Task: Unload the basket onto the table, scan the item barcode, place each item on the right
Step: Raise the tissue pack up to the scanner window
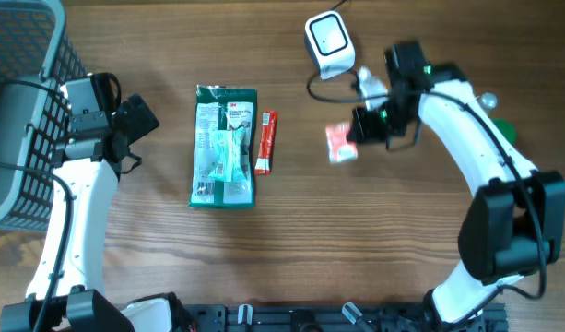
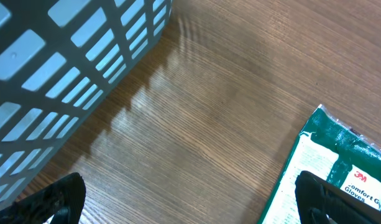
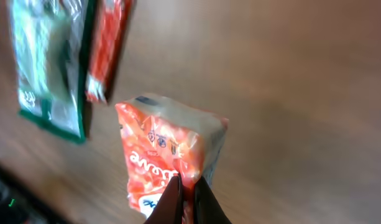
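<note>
Right wrist view: right gripper (image 3: 187, 190) clenched on orange packet (image 3: 168, 146) over table's (image 1: 374, 258) middle; left gripper (image 1: 139, 118) spread wide, holding nothing.

Your overhead cam looks straight down on the whole table (image 1: 356, 240). Left wrist cam sits low and close to the wood, basket (image 2: 47, 87) on its left. Right wrist cam looks down from tight over the orange packet (image 3: 171, 155). All three catch the green glove pack (image 1: 223, 146).
</note>
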`<state>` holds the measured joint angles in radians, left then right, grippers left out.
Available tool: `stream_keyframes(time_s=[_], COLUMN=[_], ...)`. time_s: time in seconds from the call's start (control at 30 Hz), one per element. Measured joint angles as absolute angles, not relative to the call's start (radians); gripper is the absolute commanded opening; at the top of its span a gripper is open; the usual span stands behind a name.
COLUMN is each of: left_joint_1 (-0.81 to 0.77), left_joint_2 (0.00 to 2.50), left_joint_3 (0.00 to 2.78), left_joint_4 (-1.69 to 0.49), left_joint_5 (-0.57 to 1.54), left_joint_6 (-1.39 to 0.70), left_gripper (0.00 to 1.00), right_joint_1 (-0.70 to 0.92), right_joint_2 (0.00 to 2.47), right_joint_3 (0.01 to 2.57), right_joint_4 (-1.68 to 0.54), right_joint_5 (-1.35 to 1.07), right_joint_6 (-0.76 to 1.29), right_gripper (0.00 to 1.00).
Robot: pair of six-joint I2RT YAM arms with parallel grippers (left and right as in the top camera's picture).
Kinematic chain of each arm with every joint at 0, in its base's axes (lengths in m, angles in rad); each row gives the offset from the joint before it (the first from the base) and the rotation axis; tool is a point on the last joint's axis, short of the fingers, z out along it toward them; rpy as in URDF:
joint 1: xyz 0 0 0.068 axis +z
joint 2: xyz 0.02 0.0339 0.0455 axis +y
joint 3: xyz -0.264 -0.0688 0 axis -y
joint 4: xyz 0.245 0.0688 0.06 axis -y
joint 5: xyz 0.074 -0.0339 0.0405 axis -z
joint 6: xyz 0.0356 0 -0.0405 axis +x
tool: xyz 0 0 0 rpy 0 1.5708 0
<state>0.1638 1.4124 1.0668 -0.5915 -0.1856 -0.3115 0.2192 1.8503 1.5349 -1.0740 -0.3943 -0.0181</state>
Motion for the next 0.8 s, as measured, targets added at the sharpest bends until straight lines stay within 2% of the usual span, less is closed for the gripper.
stream_keyframes(time_s=[0.1, 0.27, 0.53, 0.8], left_joint_1=[0.164, 0.164, 0.164, 0.164], left_joint_2=[1.412, 1.412, 1.412, 1.412], left_joint_3=[1.067, 1.067, 1.067, 1.067], left_joint_4=[-0.591, -0.592, -0.591, -0.592], left_joint_5=[-0.186, -0.186, -0.186, -0.186], left_joint_6=[-0.311, -0.311, -0.311, -0.311], left_gripper=[1.0, 1.0, 1.0, 1.0], right_joint_1=[0.265, 0.353, 0.429, 0.429], right_joint_2=[1.851, 1.841, 1.859, 2.031], right_joint_3=[1.734, 1.942, 1.961, 1.961], right_joint_4=[-1.189, -1.201, -1.017, -0.805], right_joint_5=[-0.242, -0.018, 0.229, 0.388], right_joint_6=[0.001, 0.002, -0.056, -0.231], right_gripper=[0.04, 0.04, 0.04, 0.04])
